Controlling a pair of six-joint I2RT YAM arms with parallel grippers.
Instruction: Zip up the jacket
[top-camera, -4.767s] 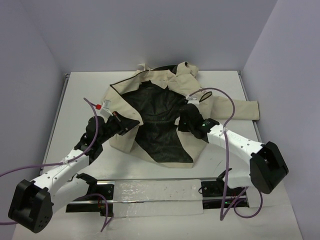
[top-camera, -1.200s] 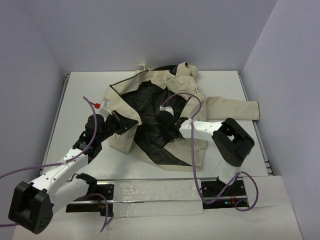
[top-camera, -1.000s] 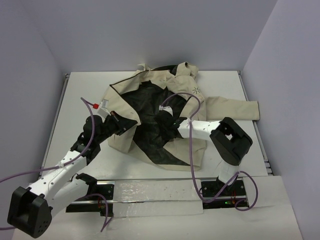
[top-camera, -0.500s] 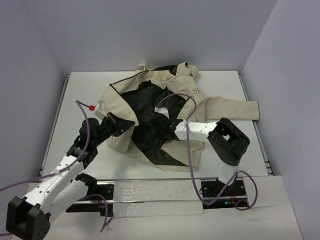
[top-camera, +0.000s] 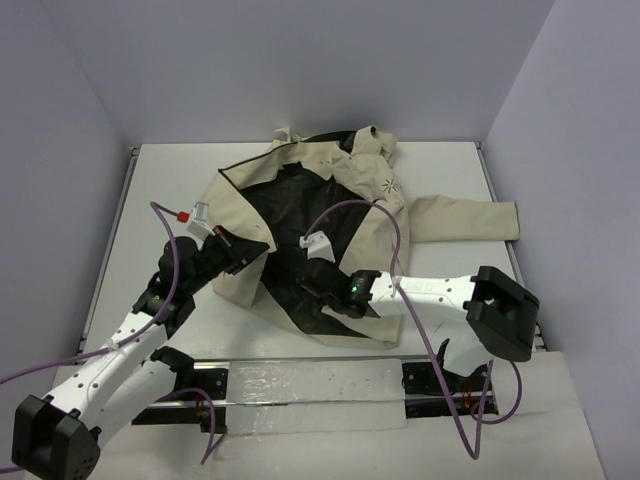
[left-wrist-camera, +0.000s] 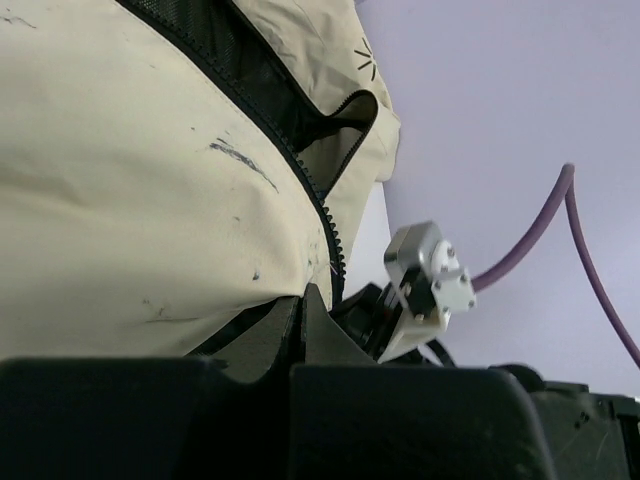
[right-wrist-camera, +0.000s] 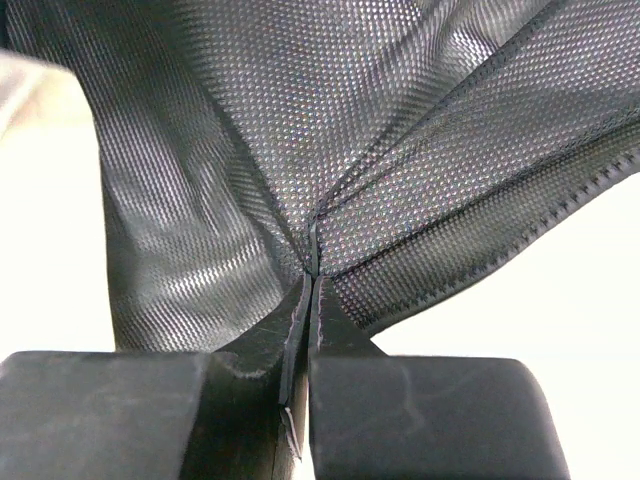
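The beige jacket (top-camera: 250, 205) lies open on the white table (top-camera: 150, 180), black mesh lining (top-camera: 300, 215) up, with a star logo (top-camera: 389, 184) on its right front. My left gripper (top-camera: 243, 256) is shut on the left front's bottom corner by the dark zipper edge (left-wrist-camera: 325, 215). My right gripper (top-camera: 312, 290) is shut on the black lining at the right front's edge, low in the middle. In the right wrist view the mesh (right-wrist-camera: 330, 130) bunches into the closed jaws. In the left wrist view the beige cloth (left-wrist-camera: 140, 200) runs into the closed jaws.
The jacket's right sleeve (top-camera: 470, 217) stretches toward the table's right edge. The hood (top-camera: 362, 140) lies at the back near the wall. A metal rail with clear plastic (top-camera: 300, 385) runs along the near edge. Purple cables (top-camera: 395, 225) loop over the jacket.
My right gripper has pulled the right front and its lining left and toward the near edge, narrowing the open lining. My left gripper has drawn back a little with its corner.
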